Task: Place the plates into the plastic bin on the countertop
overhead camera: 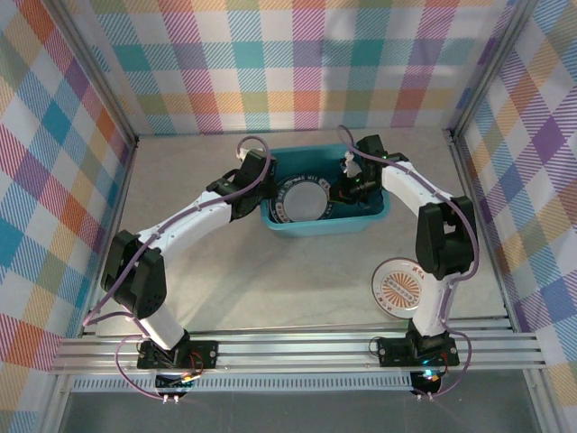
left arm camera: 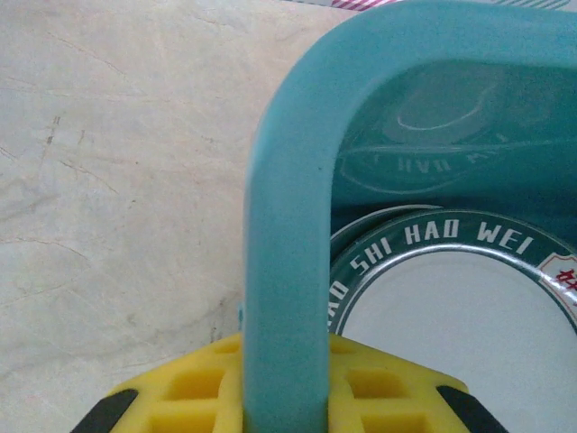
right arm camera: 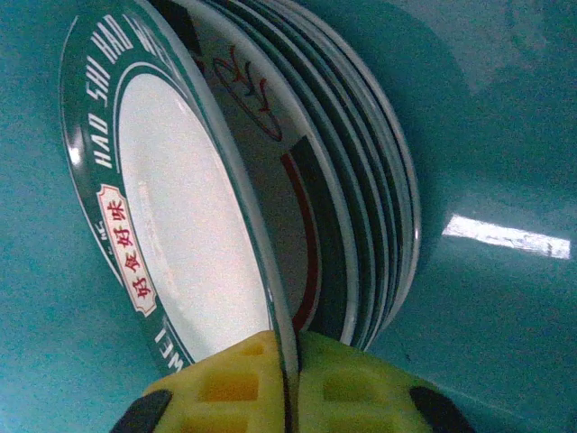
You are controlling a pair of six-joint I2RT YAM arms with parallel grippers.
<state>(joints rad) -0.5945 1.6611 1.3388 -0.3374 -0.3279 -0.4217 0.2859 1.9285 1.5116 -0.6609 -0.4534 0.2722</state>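
Observation:
The teal plastic bin (overhead camera: 371, 217) stands at the middle of the beige countertop (overhead camera: 252, 280). Inside it lies a stack of several plates (overhead camera: 305, 200). My left gripper (left arm camera: 284, 361) is shut on the bin's left rim (left arm camera: 287, 225), beside the green-rimmed top plate (left arm camera: 451, 325). My right gripper (right arm camera: 293, 361) reaches into the bin and is shut on the edge of that top plate (right arm camera: 180, 225), which tilts up off the stack (right arm camera: 370, 216). The plate just under it bears red and green markings (right arm camera: 257, 99). An orange sunburst plate (overhead camera: 403, 286) lies on the countertop by the right arm.
Plaid walls (overhead camera: 297, 63) close in the back and both sides. An aluminium rail (overhead camera: 297, 347) runs along the near edge. Bare countertop lies to the left of the bin (left arm camera: 117, 180) and in front of it.

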